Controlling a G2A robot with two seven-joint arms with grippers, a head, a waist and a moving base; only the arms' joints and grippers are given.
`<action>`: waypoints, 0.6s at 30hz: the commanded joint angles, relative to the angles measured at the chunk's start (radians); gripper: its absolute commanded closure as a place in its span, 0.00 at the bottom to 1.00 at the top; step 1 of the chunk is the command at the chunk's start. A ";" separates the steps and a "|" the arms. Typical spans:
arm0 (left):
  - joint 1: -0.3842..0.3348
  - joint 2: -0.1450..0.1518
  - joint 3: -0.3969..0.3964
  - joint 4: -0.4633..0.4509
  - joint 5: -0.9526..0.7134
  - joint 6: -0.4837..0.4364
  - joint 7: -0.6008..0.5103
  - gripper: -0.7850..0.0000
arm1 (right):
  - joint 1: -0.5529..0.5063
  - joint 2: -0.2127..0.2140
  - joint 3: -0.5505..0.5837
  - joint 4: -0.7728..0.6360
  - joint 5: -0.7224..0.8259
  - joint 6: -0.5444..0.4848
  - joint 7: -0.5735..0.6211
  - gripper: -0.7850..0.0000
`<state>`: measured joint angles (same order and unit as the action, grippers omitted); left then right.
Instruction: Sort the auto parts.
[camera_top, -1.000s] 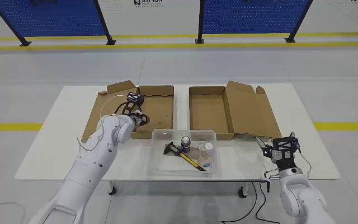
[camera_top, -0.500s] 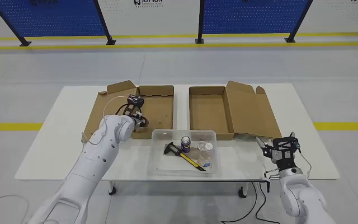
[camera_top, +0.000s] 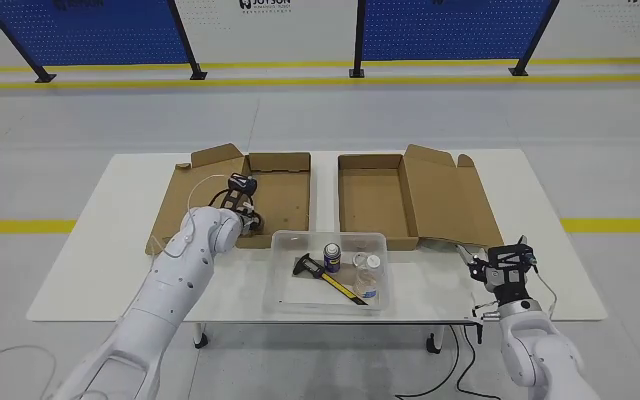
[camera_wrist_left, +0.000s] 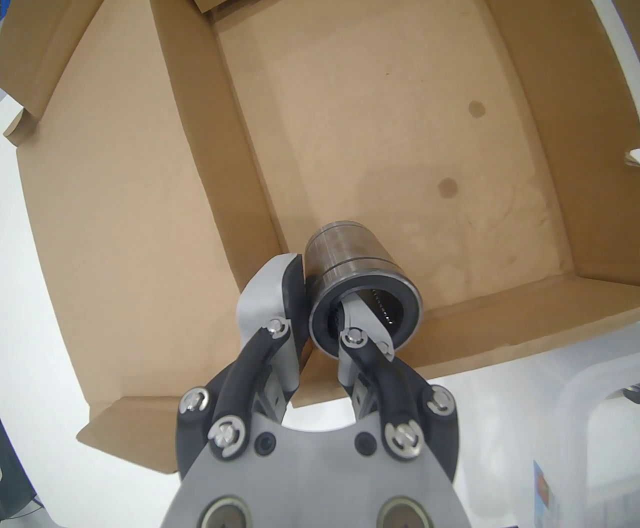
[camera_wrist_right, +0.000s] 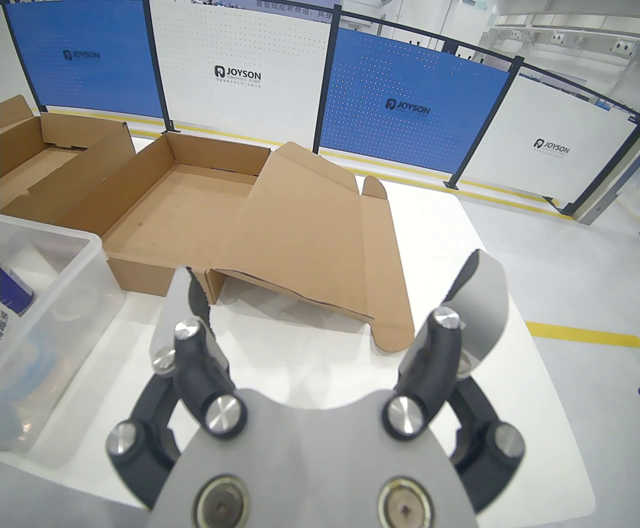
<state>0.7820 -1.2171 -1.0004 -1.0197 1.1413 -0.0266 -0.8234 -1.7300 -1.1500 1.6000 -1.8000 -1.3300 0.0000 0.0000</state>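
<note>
The steel bearing sleeve (camera_wrist_left: 357, 280) is over the near corner of the left cardboard box (camera_wrist_left: 410, 125). Since a second ago it and the left gripper (camera_wrist_left: 320, 300) have shifted only slightly. One of the fingers (camera_wrist_left: 285, 290) presses its outer wall and the other sits inside the bore, pinching the wall between them. The right gripper (camera_wrist_right: 332, 280) stays spread wide over the worktop (camera_wrist_right: 310, 360), near the right box (camera_wrist_right: 185, 210).

The white worktop (camera_top: 100, 260) stands on a grey floor (camera_top: 320, 115). Blue and white partition panels (camera_top: 450, 25) line twelve o'clock, with a yellow floor line (camera_top: 300, 82) just before them.
</note>
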 joint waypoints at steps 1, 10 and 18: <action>0.000 -0.001 0.002 0.001 0.003 -0.001 -0.001 0.87 | 0.000 0.000 0.000 0.000 0.000 0.000 0.000 0.00; -0.008 -0.008 0.000 0.014 0.014 -0.001 0.000 0.79 | 0.000 0.000 0.000 0.000 0.000 0.000 0.000 0.00; 0.002 -0.008 -0.010 -0.020 0.039 0.006 0.002 0.22 | 0.000 0.000 0.000 0.000 0.000 0.000 0.000 0.00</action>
<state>0.7818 -1.2248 -1.0099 -1.0334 1.1768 -0.0228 -0.8210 -1.7300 -1.1500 1.6000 -1.8000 -1.3300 0.0000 0.0000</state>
